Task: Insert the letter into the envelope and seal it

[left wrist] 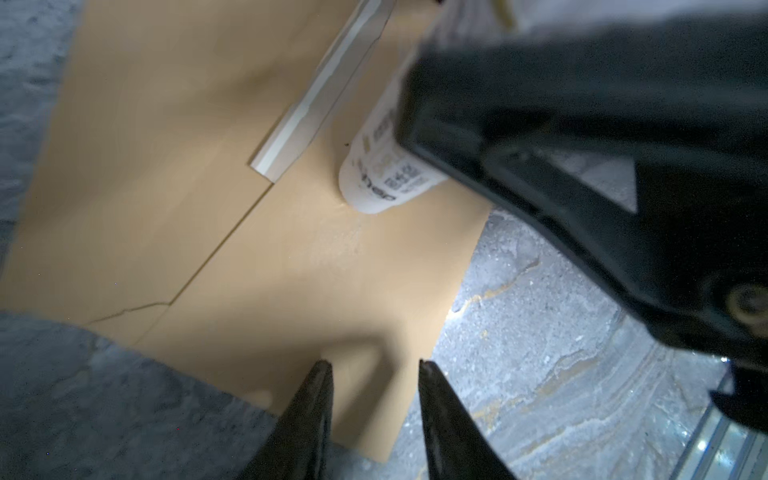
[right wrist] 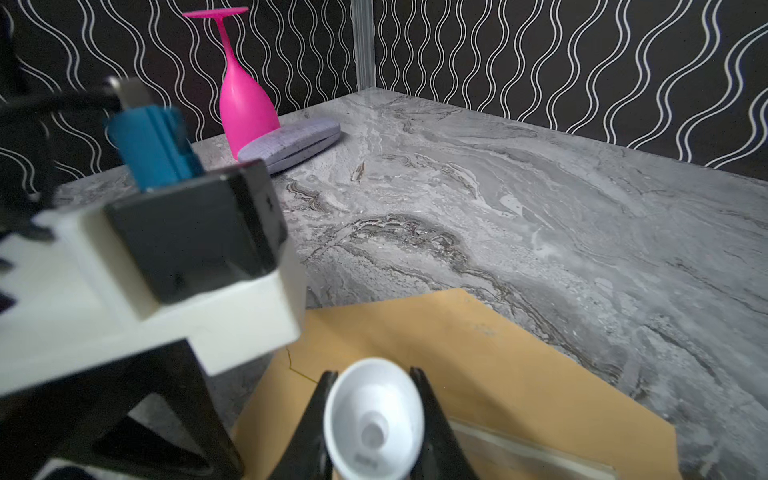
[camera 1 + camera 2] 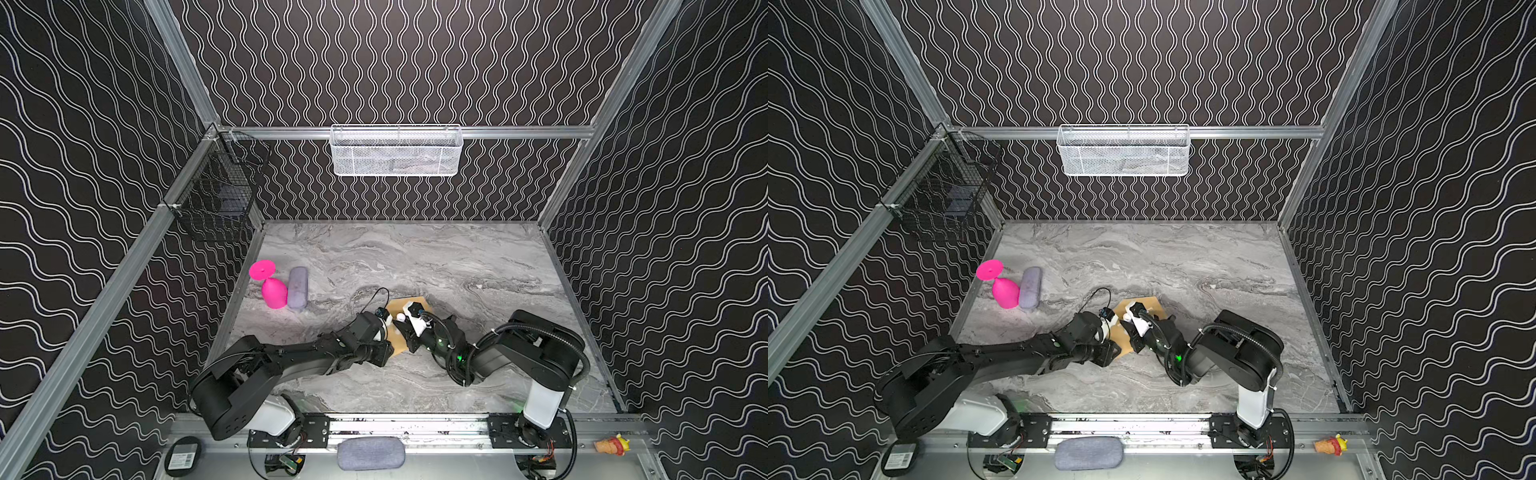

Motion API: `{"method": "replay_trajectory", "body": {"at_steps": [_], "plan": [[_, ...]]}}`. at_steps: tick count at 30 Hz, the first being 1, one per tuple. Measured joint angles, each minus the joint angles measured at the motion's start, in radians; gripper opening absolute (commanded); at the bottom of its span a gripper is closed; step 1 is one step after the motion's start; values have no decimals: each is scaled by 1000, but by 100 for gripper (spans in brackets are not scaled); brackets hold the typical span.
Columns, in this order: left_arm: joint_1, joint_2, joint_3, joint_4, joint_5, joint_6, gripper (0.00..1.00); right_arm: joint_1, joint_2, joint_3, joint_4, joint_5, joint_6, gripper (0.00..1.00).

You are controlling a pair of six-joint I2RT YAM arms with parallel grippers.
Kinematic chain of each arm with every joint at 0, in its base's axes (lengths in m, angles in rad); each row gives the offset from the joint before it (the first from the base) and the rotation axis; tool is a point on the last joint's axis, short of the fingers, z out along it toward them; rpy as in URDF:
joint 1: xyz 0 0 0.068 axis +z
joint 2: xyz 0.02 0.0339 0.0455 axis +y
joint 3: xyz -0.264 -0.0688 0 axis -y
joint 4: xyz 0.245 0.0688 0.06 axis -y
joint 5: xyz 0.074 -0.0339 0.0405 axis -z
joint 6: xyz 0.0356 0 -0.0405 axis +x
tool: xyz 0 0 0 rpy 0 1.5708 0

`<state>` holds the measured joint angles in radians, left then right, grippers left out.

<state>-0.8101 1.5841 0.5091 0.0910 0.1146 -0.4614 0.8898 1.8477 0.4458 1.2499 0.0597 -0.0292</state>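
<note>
Envelope (image 1: 291, 270) lay flat near table (image 3: 457, 257) centre, slightly toward 6 o'clock, looked light and floppy, best pinned by an edge; left gripper (image 1: 374, 363) part-open, empty over its edge; right gripper (image 2: 373, 372) clamped glue stick (image 2: 374, 419) onto it.

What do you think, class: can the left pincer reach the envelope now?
Probably yes: the left pincer hangs open over a bare edge of the envelope; the white tube in the right pincer stands farther along, not between them.
</note>
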Motion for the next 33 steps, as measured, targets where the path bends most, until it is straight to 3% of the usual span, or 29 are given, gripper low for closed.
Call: {"method": "replay_trajectory", "body": {"at_steps": [22,29,33], "plan": [[-4,32,-52,136,-7,-123,32,-106,-91,-132,18,182,16,0],[-8,33,-58,150,-10,-134,32,-134,-167,-124,-97,215,13,0],[-8,32,-58,151,-10,-134,32,-74,-198,-57,-166,201,22,0]]}}
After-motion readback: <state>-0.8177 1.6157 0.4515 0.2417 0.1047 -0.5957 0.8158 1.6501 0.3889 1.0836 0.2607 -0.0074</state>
